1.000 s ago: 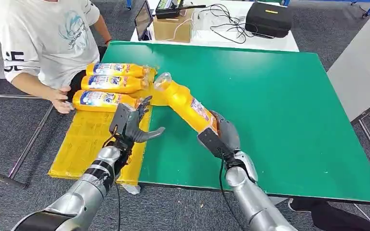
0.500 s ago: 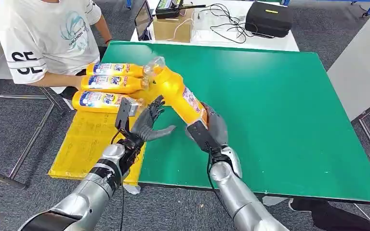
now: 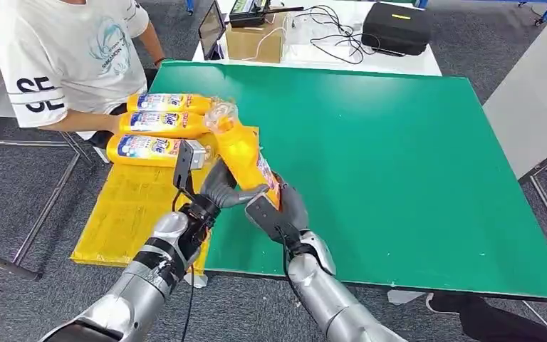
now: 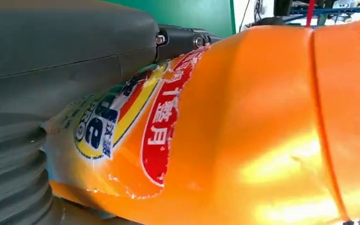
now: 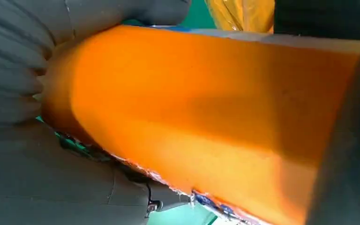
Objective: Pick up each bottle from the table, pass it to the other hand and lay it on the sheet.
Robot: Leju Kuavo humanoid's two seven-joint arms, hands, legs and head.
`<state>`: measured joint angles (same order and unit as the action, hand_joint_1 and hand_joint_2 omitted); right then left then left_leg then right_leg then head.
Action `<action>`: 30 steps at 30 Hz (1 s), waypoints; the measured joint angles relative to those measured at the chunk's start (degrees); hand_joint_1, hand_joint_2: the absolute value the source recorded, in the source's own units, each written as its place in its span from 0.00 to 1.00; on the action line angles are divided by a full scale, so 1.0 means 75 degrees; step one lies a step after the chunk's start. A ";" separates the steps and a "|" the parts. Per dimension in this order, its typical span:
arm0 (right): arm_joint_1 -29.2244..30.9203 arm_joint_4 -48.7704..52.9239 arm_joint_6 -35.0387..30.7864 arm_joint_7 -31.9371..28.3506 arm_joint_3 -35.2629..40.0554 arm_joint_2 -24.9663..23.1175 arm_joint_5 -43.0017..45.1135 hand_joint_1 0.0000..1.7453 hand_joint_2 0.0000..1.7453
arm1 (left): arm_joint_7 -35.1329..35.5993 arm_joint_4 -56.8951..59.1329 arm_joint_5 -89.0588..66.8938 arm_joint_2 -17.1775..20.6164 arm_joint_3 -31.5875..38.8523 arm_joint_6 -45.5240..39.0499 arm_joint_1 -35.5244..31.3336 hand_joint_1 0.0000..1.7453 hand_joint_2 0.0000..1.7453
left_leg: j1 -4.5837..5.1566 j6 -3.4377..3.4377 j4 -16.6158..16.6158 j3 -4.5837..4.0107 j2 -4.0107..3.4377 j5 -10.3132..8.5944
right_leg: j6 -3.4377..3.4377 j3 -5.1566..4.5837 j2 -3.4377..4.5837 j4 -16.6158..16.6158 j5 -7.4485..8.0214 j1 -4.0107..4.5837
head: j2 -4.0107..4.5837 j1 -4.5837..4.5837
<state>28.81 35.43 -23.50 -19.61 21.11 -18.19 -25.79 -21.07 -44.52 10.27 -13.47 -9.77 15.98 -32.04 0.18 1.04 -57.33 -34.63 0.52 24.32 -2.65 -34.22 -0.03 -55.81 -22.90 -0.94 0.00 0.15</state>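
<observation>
In the head view, the orange bottle (image 3: 246, 158) stood tilted in the air above the near-left part of the green table (image 3: 399, 178), its clear cap end leaning away from the robot toward the three bottles (image 3: 160, 125) already lying in a row on the far end of the yellow sheet (image 3: 124, 210) beside that table's left edge. The right hand (image 3: 279, 211) gripped the bottle's base from below, fingers wrapped around it, while the left hand (image 3: 222, 189) cupped its body from the sheet side, touching it; how tightly those fingers had closed could not be told here. That arrangement reads as the handover itself: the bottle was offered across so the hand nearer the sheet could take it and lay it beside the others. A person (image 3: 64, 57) in a white shirt sat beyond the table's far-left corner, close to the laid bottles. The left wrist view showed what the head view could not: the bottle's label (image 4: 154, 126) pressed right against the grey palm and thumb (image 4: 65, 42), so contact was firm there, though the fingertips stayed hidden. The right wrist view gave the plain, unlabelled orange side (image 5: 206, 112) lying along the right hand's ribbed cover (image 5: 14, 79), with dark fingers curving over its far side, confirming that hand's full grip.
</observation>
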 measured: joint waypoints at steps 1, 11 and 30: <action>-0.0002 -0.0041 0.0009 0.0006 0.0029 -0.0012 -0.0009 1.00 1.00 | -0.0012 -0.0012 0.0015 0.0012 -0.0021 -0.0041 0.0014 0.00 1.00 | 0.0000 0.0000 0.0000 0.0000 0.0000 0.0000 | 0.0000 0.0000 0.0000 0.0000 0.0000 0.0000 | -0.0003 0.0000; -0.0097 -0.0184 0.0070 0.0254 0.0426 -0.0084 -0.0444 0.00 1.00 | -0.0096 -0.0274 0.0399 0.0178 -0.0067 -0.0070 0.0402 1.00 1.00 | 0.0000 0.0000 0.0000 -0.0001 0.0000 0.0000 | 0.0000 -0.0004 0.0001 0.0001 0.0000 -0.0001 | -0.0003 0.0003; -0.0416 -0.0009 -0.0049 0.0315 0.0696 0.0012 -0.0131 0.00 1.00 | -0.0151 -0.0408 0.0624 0.0265 -0.0137 -0.0204 0.0348 1.00 1.00 | 0.0000 0.0000 0.0000 0.0000 0.0003 0.0000 | 0.0000 -0.0002 0.0000 0.0000 0.0000 0.0000 | 0.0000 0.0000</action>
<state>25.69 35.36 -23.87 -17.25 26.34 -18.10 -26.77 -22.21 -47.58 14.95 -11.47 -10.80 14.45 -29.44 0.19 1.04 -57.33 -34.63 0.55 24.31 -2.65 -34.24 -0.03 -55.80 -22.90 -0.94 0.00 0.15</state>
